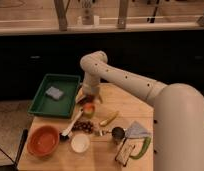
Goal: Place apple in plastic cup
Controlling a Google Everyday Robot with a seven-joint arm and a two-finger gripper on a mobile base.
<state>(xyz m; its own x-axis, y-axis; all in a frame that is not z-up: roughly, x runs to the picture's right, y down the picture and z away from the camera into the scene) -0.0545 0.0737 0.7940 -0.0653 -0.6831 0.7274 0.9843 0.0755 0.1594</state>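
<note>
The apple (88, 108) is a small red-orange fruit on the wooden table (130, 107), just right of the green tray. A pale-green edge hugs its right and lower side, which looks like the plastic cup (92, 112); the apple seems to rest in its mouth. My gripper (88, 99) hangs straight down from the white arm, directly above the apple but still well clear of it. Its fingers stand apart on either side, open, with nothing lifted. The cup's body is mostly hidden by the apple.
A green tray (42, 104) with a grey-blue sponge (54, 92) lies at the left. In front are an orange bowl (43, 141), a white bowl (80, 143), a white-handled brush (72, 124), grapes (84, 126), a banana (109, 118), a metal cup (117, 133) and packets (130, 150).
</note>
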